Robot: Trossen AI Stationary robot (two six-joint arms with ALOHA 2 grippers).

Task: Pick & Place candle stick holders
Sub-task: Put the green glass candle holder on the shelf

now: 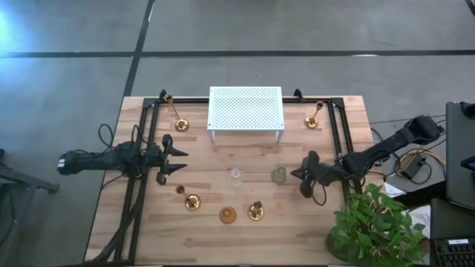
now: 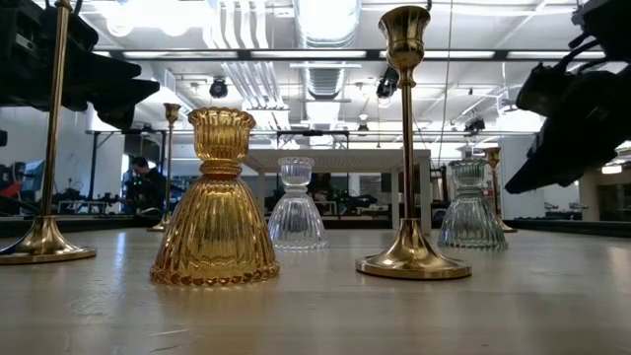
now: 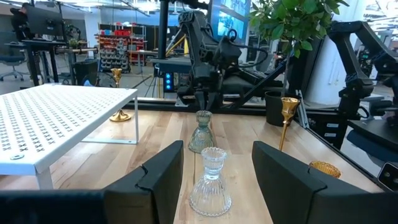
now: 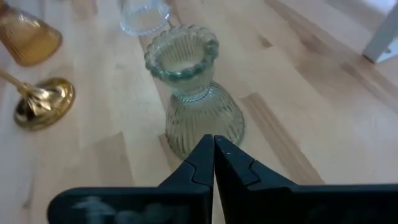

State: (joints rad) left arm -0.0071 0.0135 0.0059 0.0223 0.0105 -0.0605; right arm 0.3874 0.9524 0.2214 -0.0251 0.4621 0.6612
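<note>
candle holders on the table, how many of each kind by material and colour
brass sticks: 4
amber glass: 1
clear glass: 1
grey-green glass: 1
total: 7
</note>
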